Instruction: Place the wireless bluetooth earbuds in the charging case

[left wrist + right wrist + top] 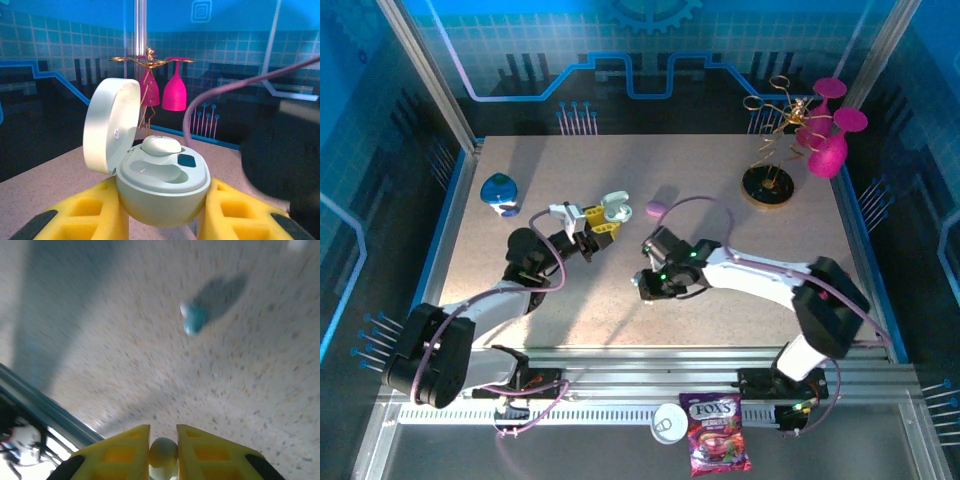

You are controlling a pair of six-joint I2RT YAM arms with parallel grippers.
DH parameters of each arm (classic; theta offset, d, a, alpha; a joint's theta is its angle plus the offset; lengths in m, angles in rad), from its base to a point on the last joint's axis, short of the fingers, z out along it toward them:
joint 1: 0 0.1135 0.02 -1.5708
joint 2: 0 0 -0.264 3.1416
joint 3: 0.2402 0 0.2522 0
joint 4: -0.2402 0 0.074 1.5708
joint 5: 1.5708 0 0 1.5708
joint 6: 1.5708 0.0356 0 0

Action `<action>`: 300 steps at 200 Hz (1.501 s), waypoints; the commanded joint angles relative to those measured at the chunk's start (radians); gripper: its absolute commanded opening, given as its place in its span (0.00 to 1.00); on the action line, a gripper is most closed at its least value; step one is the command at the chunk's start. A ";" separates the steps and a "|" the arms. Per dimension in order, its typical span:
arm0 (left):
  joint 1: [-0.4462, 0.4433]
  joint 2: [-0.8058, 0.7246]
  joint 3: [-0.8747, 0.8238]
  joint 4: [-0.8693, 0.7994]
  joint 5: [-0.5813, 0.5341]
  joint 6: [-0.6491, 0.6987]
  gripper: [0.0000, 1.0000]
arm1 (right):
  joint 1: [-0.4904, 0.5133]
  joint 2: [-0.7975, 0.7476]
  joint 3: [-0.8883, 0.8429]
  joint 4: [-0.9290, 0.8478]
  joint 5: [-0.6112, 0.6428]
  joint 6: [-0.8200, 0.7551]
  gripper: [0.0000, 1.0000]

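My left gripper (pixel 163 222) is shut on a pale green charging case (pixel 165 192), gripping its base between the yellow fingers (pixel 82 215). The lid (pixel 107 125) stands open to the left. One pale earbud (pixel 161 145) sits in the far slot, and the near slot (pixel 156 172) is empty. From above, this case (pixel 613 207) is left of centre, past the left gripper (pixel 596 229). My right gripper (pixel 163 447) is shut on a pale earbud (pixel 163 454) above the tabletop; from above it (pixel 642 283) hangs near the table's middle. A small teal-blue piece (pixel 193 320), blurred, lies on the table beyond it.
A blue case (pixel 500 193) lies at the left and a purple case (pixel 655 208) near the middle back. A gold rack (pixel 768 185) with pink glasses (pixel 830 140) stands back right. A sweets bag (pixel 718 432) and a white cap (pixel 670 422) lie on the front rail.
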 commanded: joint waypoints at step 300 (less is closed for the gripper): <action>-0.221 0.162 0.050 0.149 -0.109 0.055 0.19 | -0.051 -0.241 -0.040 0.532 0.070 -0.070 0.14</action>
